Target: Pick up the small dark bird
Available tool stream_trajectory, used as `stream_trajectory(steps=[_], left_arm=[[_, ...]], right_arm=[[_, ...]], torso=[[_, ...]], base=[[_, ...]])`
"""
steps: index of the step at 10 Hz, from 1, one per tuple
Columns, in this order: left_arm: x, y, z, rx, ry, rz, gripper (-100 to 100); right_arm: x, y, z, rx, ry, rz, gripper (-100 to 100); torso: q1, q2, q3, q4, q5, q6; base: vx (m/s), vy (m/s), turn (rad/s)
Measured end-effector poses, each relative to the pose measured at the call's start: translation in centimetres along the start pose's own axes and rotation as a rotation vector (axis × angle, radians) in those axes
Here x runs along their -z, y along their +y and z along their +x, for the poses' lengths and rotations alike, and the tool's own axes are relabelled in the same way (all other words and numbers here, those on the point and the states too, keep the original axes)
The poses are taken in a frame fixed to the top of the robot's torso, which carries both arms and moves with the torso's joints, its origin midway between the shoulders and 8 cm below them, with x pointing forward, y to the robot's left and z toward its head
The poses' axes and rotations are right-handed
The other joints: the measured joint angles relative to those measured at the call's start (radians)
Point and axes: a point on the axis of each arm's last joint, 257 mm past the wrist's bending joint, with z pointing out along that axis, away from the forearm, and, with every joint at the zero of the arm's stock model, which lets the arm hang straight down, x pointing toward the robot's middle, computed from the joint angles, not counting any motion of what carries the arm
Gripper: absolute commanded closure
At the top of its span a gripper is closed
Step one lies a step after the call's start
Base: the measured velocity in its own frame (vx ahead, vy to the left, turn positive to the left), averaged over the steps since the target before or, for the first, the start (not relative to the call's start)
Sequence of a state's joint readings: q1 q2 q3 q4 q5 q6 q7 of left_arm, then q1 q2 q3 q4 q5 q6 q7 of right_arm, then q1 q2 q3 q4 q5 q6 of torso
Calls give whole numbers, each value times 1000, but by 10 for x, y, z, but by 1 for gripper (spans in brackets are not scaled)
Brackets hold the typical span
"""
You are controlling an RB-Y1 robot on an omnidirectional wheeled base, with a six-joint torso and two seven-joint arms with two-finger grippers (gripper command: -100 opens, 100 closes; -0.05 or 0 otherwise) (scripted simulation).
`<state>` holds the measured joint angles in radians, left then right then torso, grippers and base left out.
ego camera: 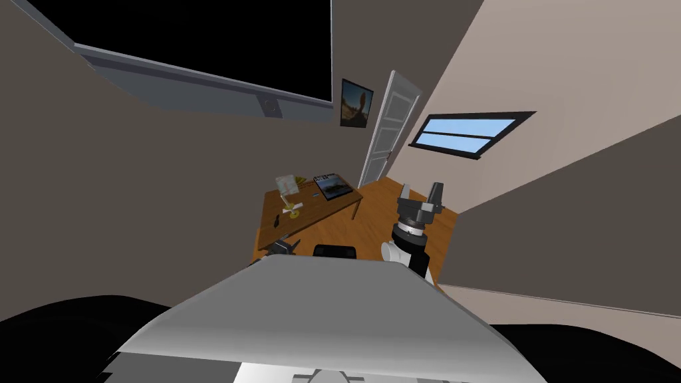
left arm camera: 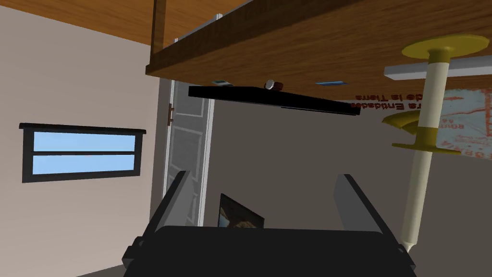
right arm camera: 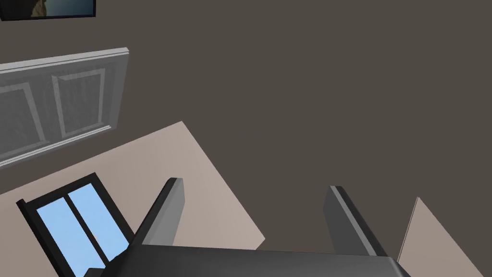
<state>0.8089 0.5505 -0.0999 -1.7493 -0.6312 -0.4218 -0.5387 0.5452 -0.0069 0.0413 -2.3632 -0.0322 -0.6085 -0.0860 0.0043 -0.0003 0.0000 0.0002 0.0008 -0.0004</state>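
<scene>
The wooden table (ego camera: 336,207) is the biggest thing in front of me. It stands on a wooden floor (ego camera: 379,219), with its far corner close to a white door (ego camera: 389,126). On its far end lies a black-covered magazine (ego camera: 332,186), and beside that a pale printed map (ego camera: 286,183). Nearer me stands a yellow stand on a cream pole (ego camera: 293,210).

The bird (left arm camera: 274,85) is a small dark figure, too small for me to make out a beak or tail. It sits on the tabletop at its near end, close to the stand and well apart from the magazine. Bare wood stretches between it and my left hand.

My left gripper (left arm camera: 264,175) hangs low at the table's near edge and points along the top towards the magazine, its fingers spread with nothing between them. My right gripper (right arm camera: 255,183) is up over the floor off the table's right side, fingers likewise apart and empty.
</scene>
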Motion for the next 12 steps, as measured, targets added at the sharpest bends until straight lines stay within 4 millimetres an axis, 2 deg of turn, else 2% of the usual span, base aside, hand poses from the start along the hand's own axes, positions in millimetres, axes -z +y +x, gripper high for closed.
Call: stream_trajectory(steps=[1,2,4,5,8,9,12], left_arm=[[4,4,11,-38,32,5,-100],[5,6,17,-50,43,7,-100],[15,7,47,-130,116,28,-100],[26,8,67,-183,168,44,-100],[47,15,104,-310,279,86,-100],[59,16,124,-358,326,110,-100],[87,23,161,-484,436,170,-100]], right_arm=[[0,0,0,0,0,0,0],[0,0,0,0,0,0,0],[0,0,0,0,0,0,0],[0,0,0,0,0,0,0],[0,0,0,0,0,0,0],[0,0,0,0,0,0,0],[0,0,0,0,0,0,0]], torso=[[0,0,0,0,0,-1],[-1,0,0,0,0,-1],[0,0,0,0,0,-1],[1,0,0,0,0,0],[2,-1,0,0,0,-1],[2,-1,-1,0,0,0],[1,-1,-1,0,0,-1]], base=[[-1,13,-22],[5,15,-390],[4,29,-306],[2,36,-229],[4,41,-342],[7,45,-269],[1,40,-328]])
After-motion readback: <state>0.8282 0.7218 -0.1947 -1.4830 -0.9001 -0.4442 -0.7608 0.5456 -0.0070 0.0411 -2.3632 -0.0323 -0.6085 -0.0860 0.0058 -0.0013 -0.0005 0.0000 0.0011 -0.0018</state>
